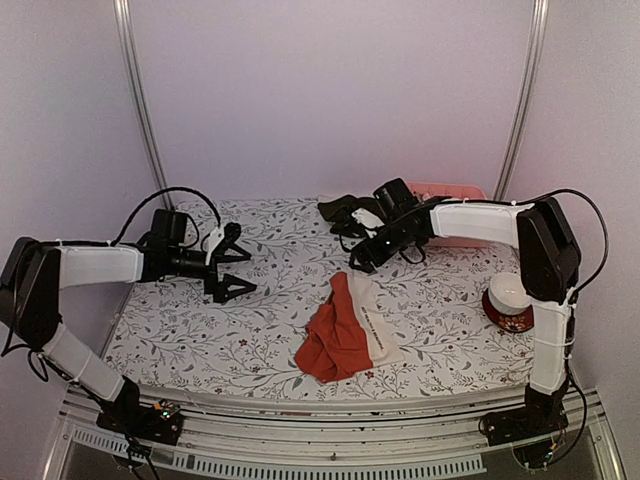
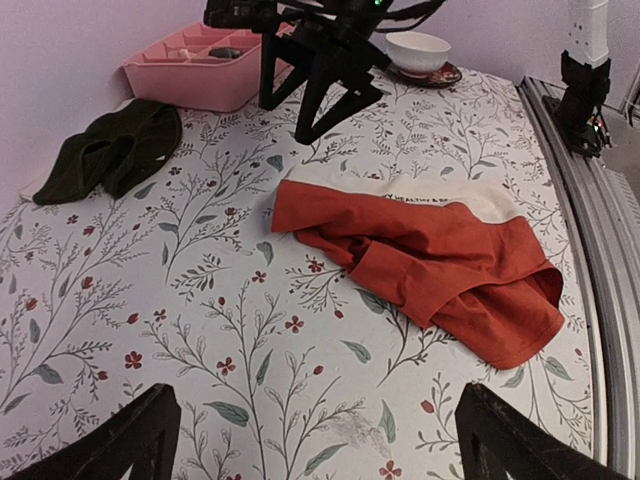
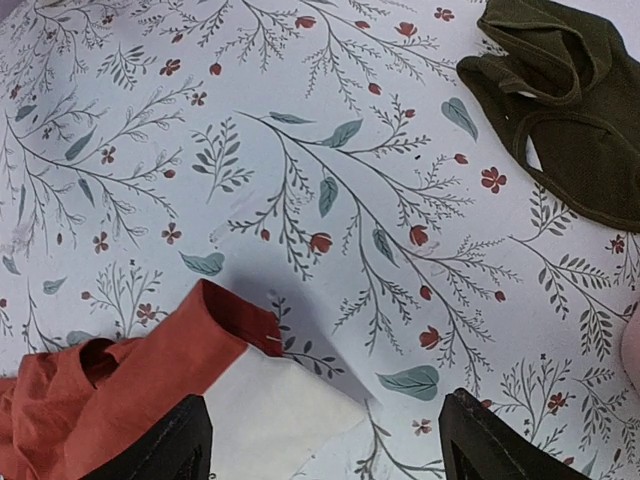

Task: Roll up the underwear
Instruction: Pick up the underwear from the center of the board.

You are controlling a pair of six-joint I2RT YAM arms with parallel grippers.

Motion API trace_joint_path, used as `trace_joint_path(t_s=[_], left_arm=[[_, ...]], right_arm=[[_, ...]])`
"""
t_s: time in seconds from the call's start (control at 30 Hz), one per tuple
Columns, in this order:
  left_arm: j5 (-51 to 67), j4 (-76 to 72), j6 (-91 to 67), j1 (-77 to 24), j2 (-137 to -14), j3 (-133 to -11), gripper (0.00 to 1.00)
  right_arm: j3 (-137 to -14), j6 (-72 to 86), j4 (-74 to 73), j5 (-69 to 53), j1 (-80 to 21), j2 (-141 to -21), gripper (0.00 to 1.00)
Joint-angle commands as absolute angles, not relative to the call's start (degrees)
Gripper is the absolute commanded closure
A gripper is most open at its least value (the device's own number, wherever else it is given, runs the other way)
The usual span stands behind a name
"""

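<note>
Right, you have the table under its flowered cloth, and on it, near the front edge and a little right of centre, the rust-red underwear lies crumpled and loosely folded, not rolled. A whitish cloth with printed lettering runs along its right side, touching it; you can't tell whether that is its waistband or a separate piece. The dark olive underwear sits in a heap at the back of the table, just left of the pink tray. A pale bowl stands on a red saucer by the right edge. Your right gripper hangs between the two garments, above the far tip of the red one — jaws spread wide, nothing in them. Your left gripper hovers well to the left of the red garment, jaws fully apart and empty.
</note>
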State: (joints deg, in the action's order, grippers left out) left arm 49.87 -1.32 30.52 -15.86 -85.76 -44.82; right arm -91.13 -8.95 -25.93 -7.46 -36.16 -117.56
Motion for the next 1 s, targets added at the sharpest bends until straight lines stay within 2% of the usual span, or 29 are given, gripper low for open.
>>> trace_joint_path(t_s=[0.0, 0.2, 0.47, 0.8, 0.87, 0.97], left_arm=[[54.22, -1.6, 31.95, -16.39, -82.9, -42.26, 0.01], [54.41, -2.25, 32.83, -16.3, -80.26, -40.06, 0.01], [54.15, -2.5, 33.49, -16.35, -78.75, -38.85, 0.02], [54.14, -2.55, 33.48, -16.35, -78.43, -38.6, 0.01], [54.14, -2.6, 33.56, -16.3, -78.33, -38.5, 0.01], [54.14, -2.55, 33.41, -16.28, -78.55, -38.58, 0.02]], right_arm=[[-91.47, -20.37, -25.57, -19.59, -31.02, -119.02, 0.21], [-91.4, -27.37, -26.92, -24.65, -29.21, -121.93, 0.27], [-93.87, -32.32, -29.15, -32.56, -28.83, -125.92, 0.27], [-100.24, -32.78, -33.56, -32.59, -28.86, -132.99, 0.26], [-101.47, -32.83, -34.64, -32.63, -28.89, -133.97, 0.29], [-101.86, -33.2, -35.37, -33.19, -28.92, -134.03, 0.41]])
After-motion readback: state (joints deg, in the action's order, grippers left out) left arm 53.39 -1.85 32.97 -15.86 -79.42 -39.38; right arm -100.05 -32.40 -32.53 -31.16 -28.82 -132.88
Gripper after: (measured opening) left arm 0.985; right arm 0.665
